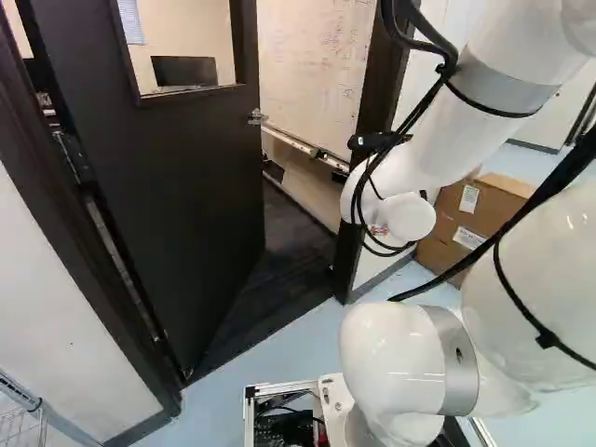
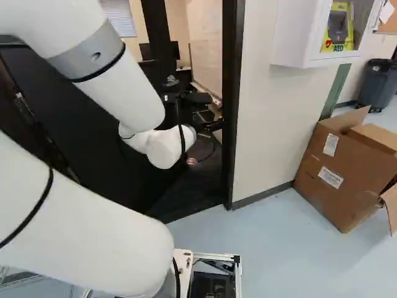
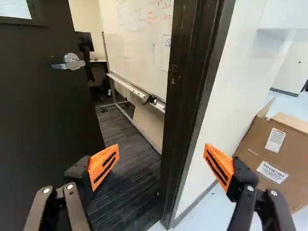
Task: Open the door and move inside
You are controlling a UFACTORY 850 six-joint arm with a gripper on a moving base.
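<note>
Dark door (image 1: 177,168) open, whiteboard (image 1: 312,65) beyond, likely monitor (image 1: 184,72) behind window (image 1: 209,28)

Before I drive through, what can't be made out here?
Floor behind the door: hidden by the door itself in every view.
Top of the door frame: cut off by the upper edge in all three.
Writing on the whiteboard: too small and faint to read, wrist view.
Inside of the cardboard box: hidden by its sides and flaps, right base view.

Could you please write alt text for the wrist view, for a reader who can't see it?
A dark door stands open onto a carpeted room with a whiteboard, nothing touching its lever handle. The gripper, open and empty, faces the dark door frame; a cardboard box sits by the white wall.
</note>
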